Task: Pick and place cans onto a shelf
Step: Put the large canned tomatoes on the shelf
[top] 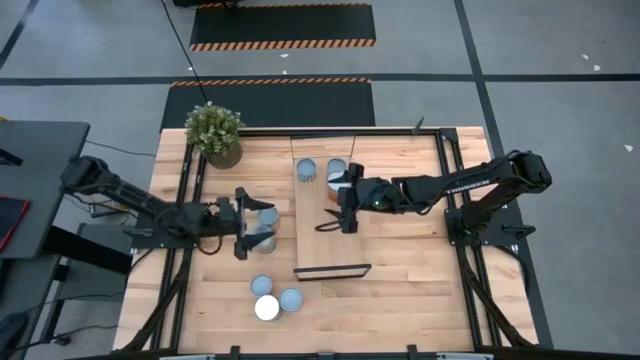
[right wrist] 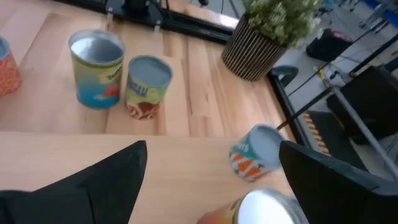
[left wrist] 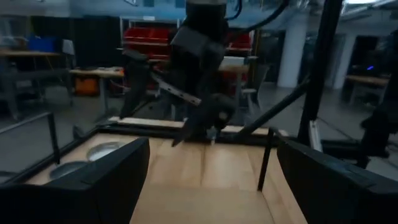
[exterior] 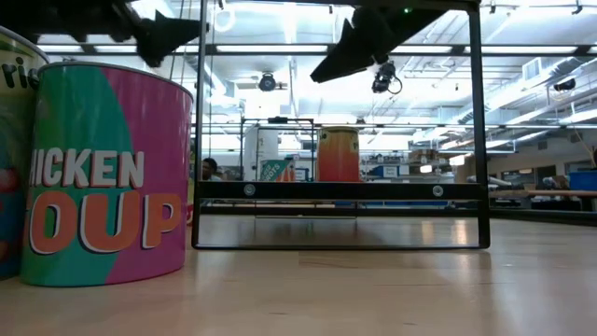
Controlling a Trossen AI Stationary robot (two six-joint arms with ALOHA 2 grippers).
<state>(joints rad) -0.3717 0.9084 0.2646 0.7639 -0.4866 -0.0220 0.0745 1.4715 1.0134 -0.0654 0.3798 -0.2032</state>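
You're between picks. Right gripper (top: 344, 214) hangs over the shelf (top: 322, 245), jaws spread, empty; three cans (top: 321, 169) already sit at the shelf's far end. Left gripper (top: 243, 222), jaws apart w/ nothing in them, is beside a pair of cans (top: 265, 230). Next: drop around one & clamp.

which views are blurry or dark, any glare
Left wrist view: dim and soft, the right arm ahead smeared. Low view: ceiling lights glare, arms show as silhouettes, the soup can up close fairly sharp. Right wrist view: the plant and nearest can soft. High view: evenly lit, no glare.
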